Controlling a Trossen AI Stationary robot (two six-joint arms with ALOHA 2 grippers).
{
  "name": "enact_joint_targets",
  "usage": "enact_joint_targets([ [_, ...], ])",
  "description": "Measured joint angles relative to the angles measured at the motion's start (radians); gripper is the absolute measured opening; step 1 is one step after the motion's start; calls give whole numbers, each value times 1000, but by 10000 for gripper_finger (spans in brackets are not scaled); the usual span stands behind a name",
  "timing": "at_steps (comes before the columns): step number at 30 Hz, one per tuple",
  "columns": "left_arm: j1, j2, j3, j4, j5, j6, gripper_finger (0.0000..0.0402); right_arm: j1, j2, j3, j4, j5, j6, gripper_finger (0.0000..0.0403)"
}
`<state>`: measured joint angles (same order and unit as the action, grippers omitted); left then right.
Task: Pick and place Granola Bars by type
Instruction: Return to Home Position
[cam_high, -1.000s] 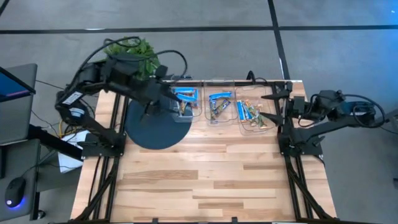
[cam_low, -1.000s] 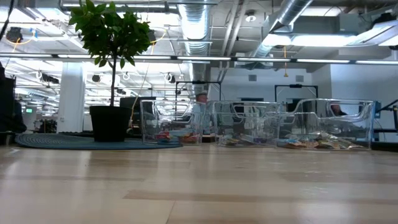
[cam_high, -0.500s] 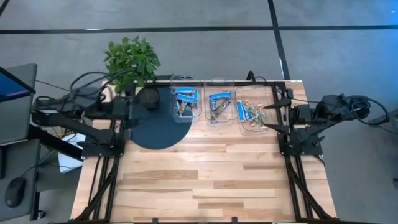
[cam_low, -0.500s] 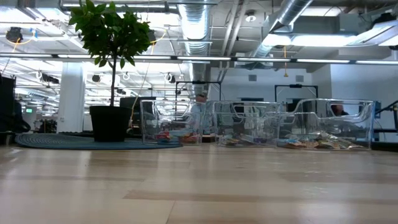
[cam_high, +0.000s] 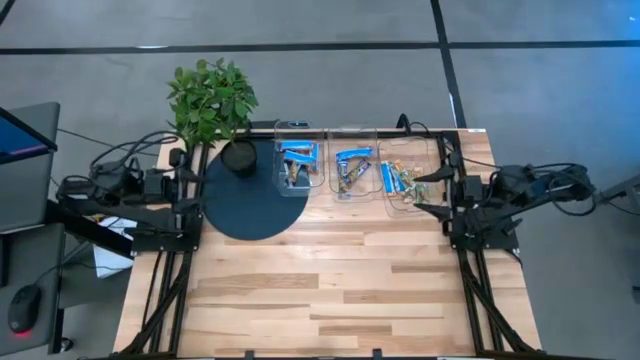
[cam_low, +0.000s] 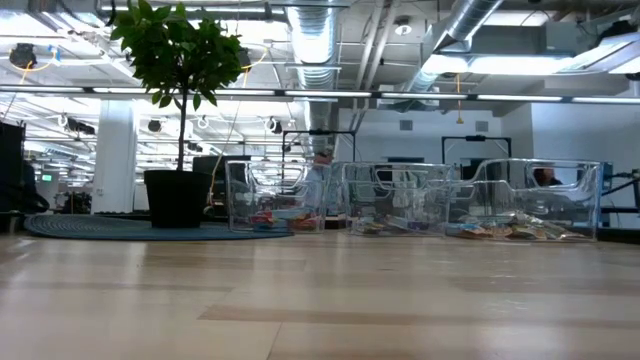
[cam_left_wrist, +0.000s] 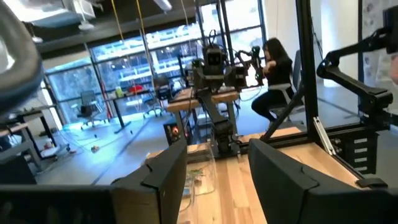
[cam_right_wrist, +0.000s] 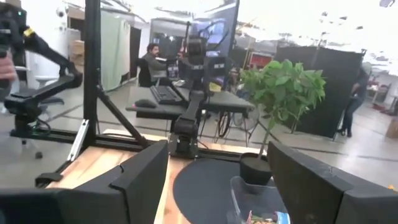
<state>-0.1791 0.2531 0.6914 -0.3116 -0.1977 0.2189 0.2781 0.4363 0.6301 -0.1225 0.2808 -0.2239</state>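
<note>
Both arms at the table (cam_high: 330, 290) edge. My left gripper (cam_left_wrist: 217, 155) sits on one side of the round dark mat (cam_high: 240, 215), fingers parted with nothing between them; from above, its tips are lost against the dark mat. My right gripper (cam_high: 425, 192) is spread wide and empty on the mat's opposite side, by the tub farthest from it, though I cannot tell whether it is over that tub or just beside it.

Three clear tubs run in a row. The nearest tub (cam_high: 305, 188) overlaps the mat's rim, and the middle tub (cam_high: 365, 190) and far tub (cam_high: 392, 205) line up away from it.

The Granola Bars (cam_high: 297, 152) lie inside the tubs: blue wrappers nearest the mat, blue with darker ones in the middle, and a mixed heap farthest away whose colours I cannot sort. From table height they are only streaks behind clear walls.

A potted plant (cam_high: 212, 95) stands on the mat.
</note>
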Motion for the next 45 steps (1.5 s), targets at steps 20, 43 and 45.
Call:
enact_joint_targets([
  [20,1,-252,-252,-2,-75,-1,167,-217,-132,-305,205,-297,47,270],
  [43,46,-251,-616,506,76,49,167,-269,-434,-557,289,-308,81,270],
  [45,89,-251,-635,530,93,43,167,-277,-434,-560,288,-308,86,270],
])
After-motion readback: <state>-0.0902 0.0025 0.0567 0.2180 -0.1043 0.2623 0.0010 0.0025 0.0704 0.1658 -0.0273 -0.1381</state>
